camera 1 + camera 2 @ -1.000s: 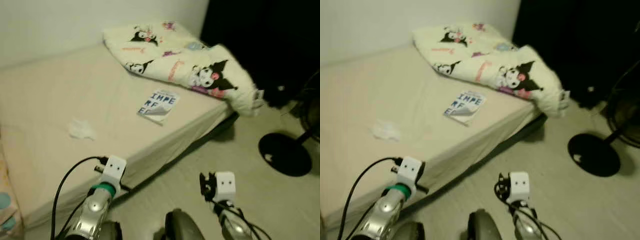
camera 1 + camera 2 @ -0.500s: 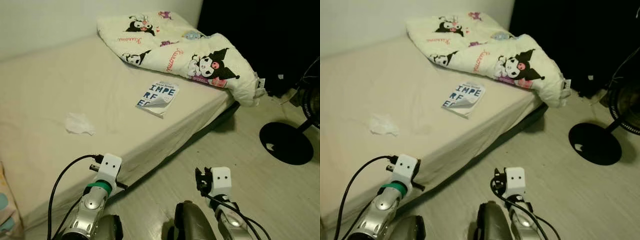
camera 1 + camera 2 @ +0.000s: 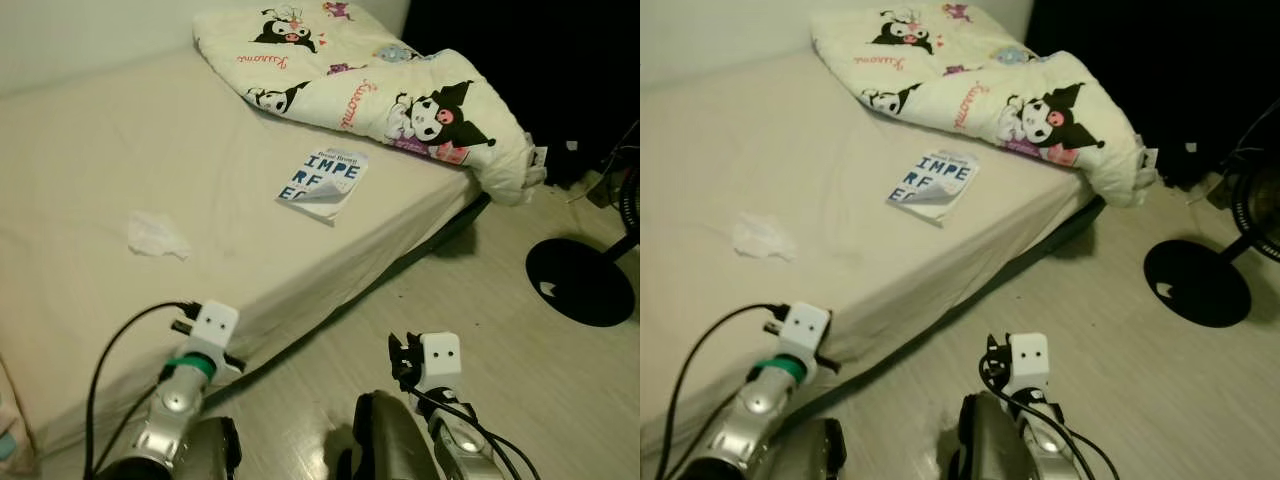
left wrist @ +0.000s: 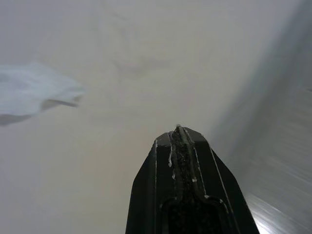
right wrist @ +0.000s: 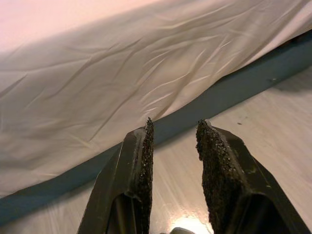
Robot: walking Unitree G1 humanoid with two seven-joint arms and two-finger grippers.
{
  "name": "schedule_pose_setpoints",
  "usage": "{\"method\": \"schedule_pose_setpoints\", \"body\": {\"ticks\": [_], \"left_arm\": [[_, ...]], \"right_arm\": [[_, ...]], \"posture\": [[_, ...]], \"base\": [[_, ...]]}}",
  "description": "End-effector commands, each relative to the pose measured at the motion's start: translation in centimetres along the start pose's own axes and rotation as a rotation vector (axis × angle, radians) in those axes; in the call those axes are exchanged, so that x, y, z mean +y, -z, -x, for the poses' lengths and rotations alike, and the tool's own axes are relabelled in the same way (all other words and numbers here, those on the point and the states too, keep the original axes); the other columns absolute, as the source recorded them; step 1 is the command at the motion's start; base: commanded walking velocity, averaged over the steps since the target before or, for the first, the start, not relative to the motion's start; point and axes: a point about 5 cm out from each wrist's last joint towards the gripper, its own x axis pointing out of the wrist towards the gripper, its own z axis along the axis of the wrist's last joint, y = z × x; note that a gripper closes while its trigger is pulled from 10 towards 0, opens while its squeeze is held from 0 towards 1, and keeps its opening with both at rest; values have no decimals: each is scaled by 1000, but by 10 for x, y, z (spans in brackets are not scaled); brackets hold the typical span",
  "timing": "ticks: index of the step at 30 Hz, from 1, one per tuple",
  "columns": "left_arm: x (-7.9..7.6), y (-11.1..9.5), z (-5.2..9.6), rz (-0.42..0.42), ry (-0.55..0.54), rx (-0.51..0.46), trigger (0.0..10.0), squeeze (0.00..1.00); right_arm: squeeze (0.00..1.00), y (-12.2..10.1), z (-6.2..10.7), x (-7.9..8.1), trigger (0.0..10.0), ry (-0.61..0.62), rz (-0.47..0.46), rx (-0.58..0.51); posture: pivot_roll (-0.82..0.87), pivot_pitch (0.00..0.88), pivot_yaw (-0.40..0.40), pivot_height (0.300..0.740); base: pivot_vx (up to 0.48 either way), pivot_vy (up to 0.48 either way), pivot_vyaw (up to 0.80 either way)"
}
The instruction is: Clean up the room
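A crumpled white tissue (image 3: 155, 235) lies on the beige bed (image 3: 90, 140), left of the middle. A white book with blue letters (image 3: 325, 183) lies near the bed's right edge. A cream cartoon-print blanket (image 3: 380, 85) is bunched at the bed's far right corner. My left arm (image 3: 190, 375) is low at the bed's near edge; its gripper (image 4: 178, 132) is shut and empty, above the sheet with the tissue (image 4: 34, 92) off to one side. My right gripper (image 5: 173, 130) is open and empty, held over the floor facing the bed's side.
A black round fan base (image 3: 580, 280) stands on the pale floor (image 3: 500, 300) to the right of the bed. A dark curtain (image 3: 540, 60) fills the far right. A white wall (image 3: 80, 35) runs behind the bed.
The camera has shifted and the blur has gone; the bed sits a little closer. Both arms hold about the same low pose.
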Motion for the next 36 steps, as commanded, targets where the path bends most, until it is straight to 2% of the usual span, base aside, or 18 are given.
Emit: {"method": "schedule_pose_setpoints", "body": {"ticks": [1, 2, 6, 8, 14, 18, 20, 25, 26, 27, 28, 30, 36], "left_arm": [[4, 8, 2, -3, -20, 34, 10000, 0], [4, 8, 2, -3, -20, 34, 10000, 0], [30, 1, -10, -16, -91, 37, 10000, 0], [35, -1, -12, -17, -102, 35, 10000, 0], [69, -24, -31, -22, -179, 25, 10000, 0], [79, -33, -38, 0, -202, 26, 10000, 0], [88, -45, -45, -10, -239, 21, 10000, 0], [100, -57, -50, -32, -286, 12, 10000, 0], [105, -63, -51, -45, -306, 3, 10000, 827], [105, -63, -51, -45, -306, 3, 10000, 827], [110, -67, -52, -48, -326, -4, 10000, 1000], [121, -74, -52, -53, -370, -18, 10000, 1000], [130, -78, -52, -33, -388, -20, 10000, 1000]], "right_arm": [[0, 3, 2, 1, 10000, -1, -11, 9], [0, 3, 2, 1, 10000, -1, -11, 9], [0, -10, -5, 10, 10000, -47, -9, -33], [0, -14, -6, 12, 10000, -58, -9, -45], [0, -50, -19, 26, 10000, -131, -5, -157], [0, -67, -23, 32, 10000, -151, -6, -209], [0, -90, -25, 37, 10000, -168, -8, -273], [0, -110, -21, 33, 10000, -163, -7, -327], [0, -111, -17, 28, 10000, -151, -3, -331], [0, -111, -17, 28, 10000, -151, -3, -331], [0, -111, -13, 24, 10000, -139, 3, -328], [0, -107, -6, 18, 10000, -119, 9, -310], [0, -106, 0, 17, 10000, -114, 12, -294]], "posture": [[-50, 107, 37, 551], [-50, 107, 37, 551], [-59, 145, 24, 531], [-61, 154, 21, 526], [-98, 234, 12, 501], [-121, 257, 13, 491], [-175, 286, 12, 491], [-219, 300, 8, 491], [-236, 306, 7, 491], [-236, 306, 7, 491], [-253, 311, 7, 491], [-265, 319, 6, 491], [-286, 337, 0, 491]], "base": [[0, 0, 0], [0, 0, 0], [0, 0, 0], [0, 0, 0], [0, 0, 0], [0, 0, 0], [0, 0, 0], [0, 0, 0], [0, 0, 0], [0, 0, 0], [0, 0, 0], [0, 0, 0], [0, 0, 0]]}}
